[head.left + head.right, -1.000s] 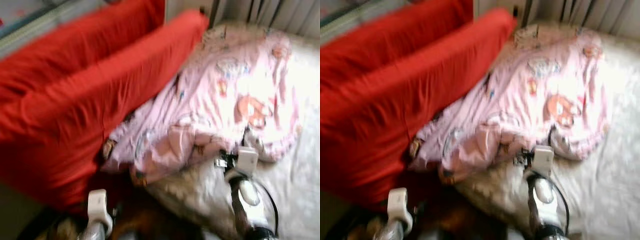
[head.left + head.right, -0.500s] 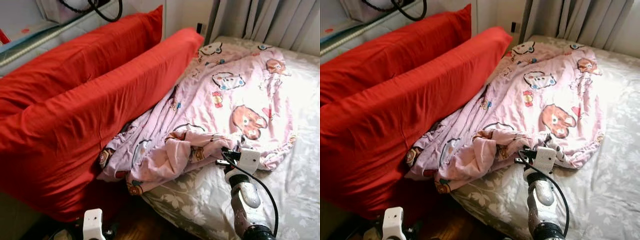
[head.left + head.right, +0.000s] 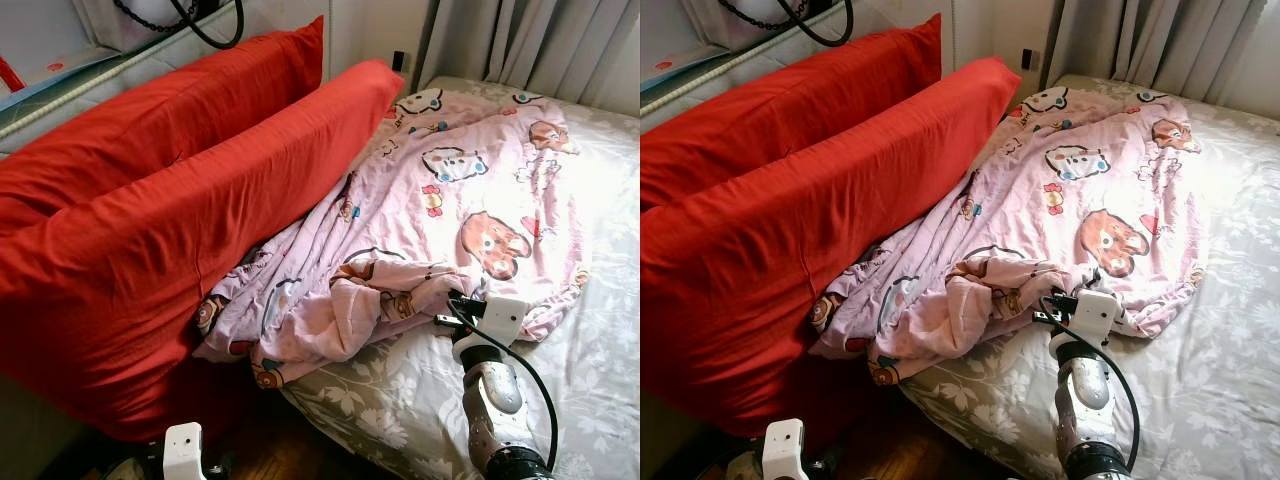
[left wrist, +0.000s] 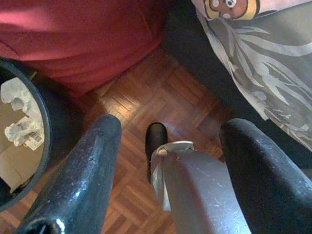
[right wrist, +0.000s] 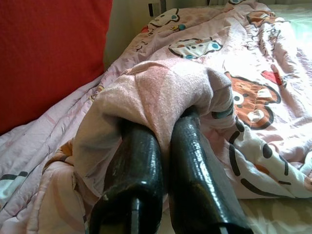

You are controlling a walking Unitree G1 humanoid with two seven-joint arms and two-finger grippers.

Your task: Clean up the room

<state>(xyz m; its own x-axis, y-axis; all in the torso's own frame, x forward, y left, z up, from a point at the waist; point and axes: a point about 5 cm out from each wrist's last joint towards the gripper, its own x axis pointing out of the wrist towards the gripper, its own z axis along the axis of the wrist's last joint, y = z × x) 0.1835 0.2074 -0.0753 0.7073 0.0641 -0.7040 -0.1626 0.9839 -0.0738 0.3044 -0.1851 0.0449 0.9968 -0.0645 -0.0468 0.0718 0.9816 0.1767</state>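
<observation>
Right pincer (image 5: 163,126) closed on a fold of the blanket (image 3: 440,210).
Pull it flat over the bed (image 3: 600,380); left pincer (image 4: 168,146) hangs open, empty.

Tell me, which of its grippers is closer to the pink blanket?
Right. The right gripper is shut on a fold of the pink blanket; the left gripper hangs open over the wooden floor.

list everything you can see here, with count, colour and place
pillows: 2, red, standing on edge left of the bed
blanket: 1, pink with cartoon bears, crumpled across the bed
bedsheet: 1, grey floral, on the mattress
curtain: grey, behind the bed
bin: 1, black, paper inside, on the wood floor
left claw: open, hanging over the floor
right claw: shut on a blanket fold at the bed's near edge
</observation>
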